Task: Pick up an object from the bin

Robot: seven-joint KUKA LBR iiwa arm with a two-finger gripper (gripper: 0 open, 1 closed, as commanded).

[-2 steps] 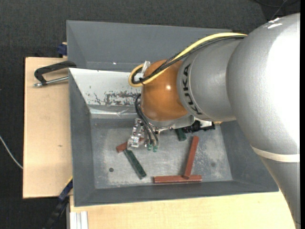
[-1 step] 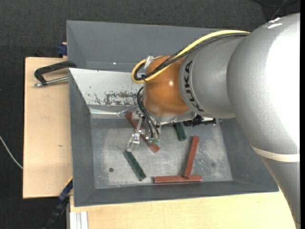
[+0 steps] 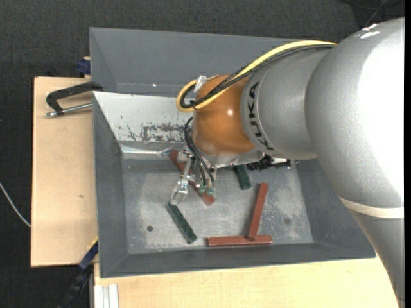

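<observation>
Several loose pieces lie on the floor of the bin [image 3: 108, 191], all placed here relative to the gripper [image 3: 192, 191]. Its fingers [image 3: 182, 188] are spread, low over the floor, with nothing between them. A long red-brown bar runs under it, its lower end showing on the lower right, close against one fingertip. A long dark green bar [image 3: 182, 222] slants away just below it. A short dark green piece [image 3: 242, 176] is near, to its right. Two red-brown bars meeting in an L [image 3: 255, 226] lie well apart, lower right. The red-brown just above is the upper end of the bar under the gripper. Likely target: the red-brown bar under the gripper. To do this well, shift slightly toward it so it sits centred in the gap, not under a tip. Then go down to the floor, close squarely across its narrow side, and lift straight up. Risk: a fingertip nudges it aside or catches the green bar's end.
</observation>
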